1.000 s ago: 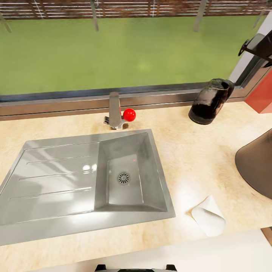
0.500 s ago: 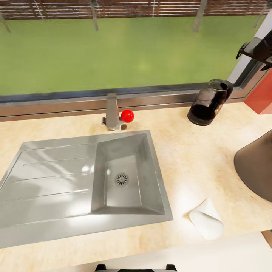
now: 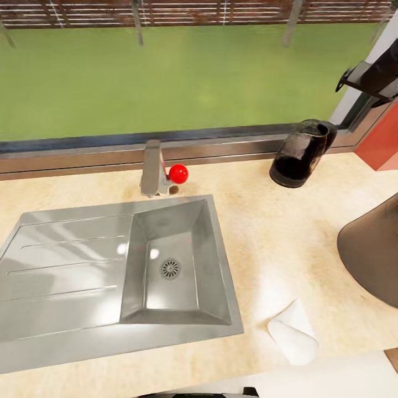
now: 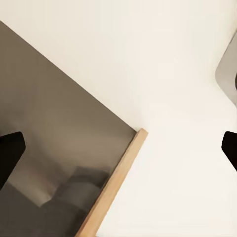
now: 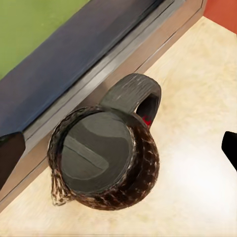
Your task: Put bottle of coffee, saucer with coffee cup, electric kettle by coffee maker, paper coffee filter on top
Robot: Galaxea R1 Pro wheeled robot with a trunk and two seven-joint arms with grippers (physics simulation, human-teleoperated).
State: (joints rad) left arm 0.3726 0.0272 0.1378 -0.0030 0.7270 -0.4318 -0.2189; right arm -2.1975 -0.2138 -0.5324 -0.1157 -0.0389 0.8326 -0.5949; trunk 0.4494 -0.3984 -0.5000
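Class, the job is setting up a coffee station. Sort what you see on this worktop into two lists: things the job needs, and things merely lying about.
Needed for the job:
kettle
coffee maker
paper filter
countertop

Just lying about:
sink
tap
red knob
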